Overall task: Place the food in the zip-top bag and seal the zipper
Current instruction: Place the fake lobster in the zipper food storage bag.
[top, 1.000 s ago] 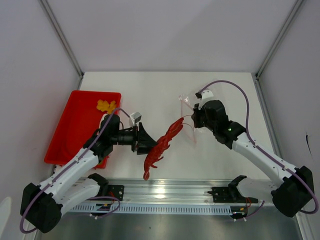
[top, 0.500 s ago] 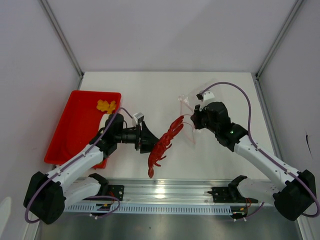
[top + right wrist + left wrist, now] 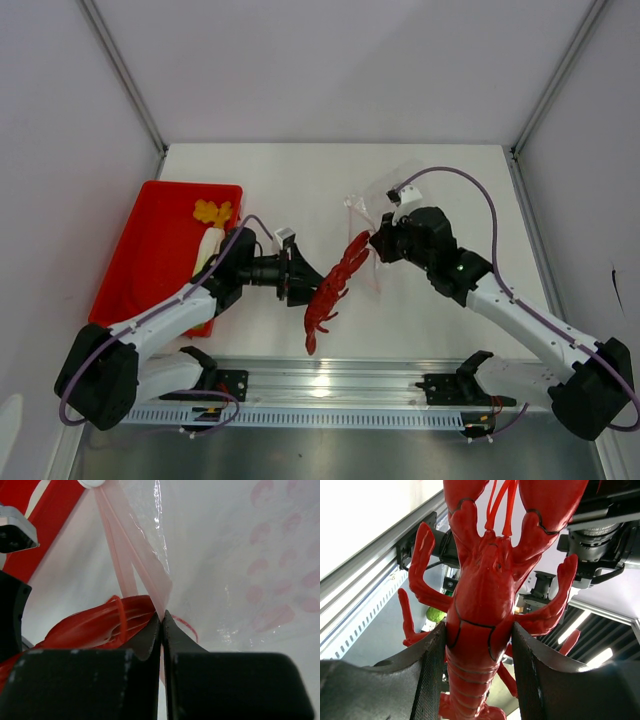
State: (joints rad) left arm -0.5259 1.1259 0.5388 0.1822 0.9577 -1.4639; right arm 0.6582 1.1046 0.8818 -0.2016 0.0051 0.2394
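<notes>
My left gripper [image 3: 303, 283] is shut on the body of a red toy crab [image 3: 334, 289], long like a lobster, and holds it above the table with the claws toward the bag. In the left wrist view the crab [image 3: 487, 595] fills the gap between my fingers [image 3: 431, 670]. My right gripper [image 3: 378, 243] is shut on the pink-red zipper strip [image 3: 131, 555] of the clear zip-top bag [image 3: 388, 198] and holds its mouth edge up. The white slider tab [image 3: 95, 482] sits at the strip's end. The crab's claws [image 3: 95, 625] reach the bag's mouth.
A red tray [image 3: 150, 245] lies at the left with a yellow-orange piece [image 3: 211, 212] and a white radish [image 3: 207, 249] in it. A metal rail [image 3: 330, 385] runs along the near edge. Walls close in on both sides.
My left gripper has carried the crab right. My right gripper has moved left with the bag's mouth edge, and the bag has spread toward the back.
</notes>
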